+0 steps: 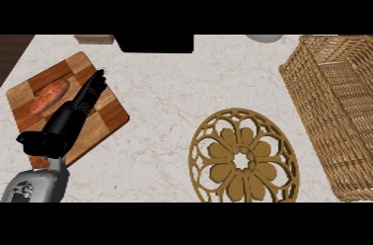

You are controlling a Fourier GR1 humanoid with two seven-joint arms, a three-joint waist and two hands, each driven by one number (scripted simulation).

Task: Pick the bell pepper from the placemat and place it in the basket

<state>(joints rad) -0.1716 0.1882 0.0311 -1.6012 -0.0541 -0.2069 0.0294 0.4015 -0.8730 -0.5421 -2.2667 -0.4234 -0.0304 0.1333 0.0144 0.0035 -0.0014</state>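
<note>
No bell pepper shows anywhere in the head view. The round golden placemat with its flower cut-outs lies bare at the lower middle of the counter. The wicker basket stands along the right edge, and what shows of its inside holds nothing. My left hand is at the left, fingers straight and pointing up over a wooden cutting board; it is open and holds nothing. The right hand is out of view.
An orange sweet potato lies on the cutting board just left of my fingers. A black box, a small brown block and a pale round object line the far edge. The counter's edge runs down the upper left.
</note>
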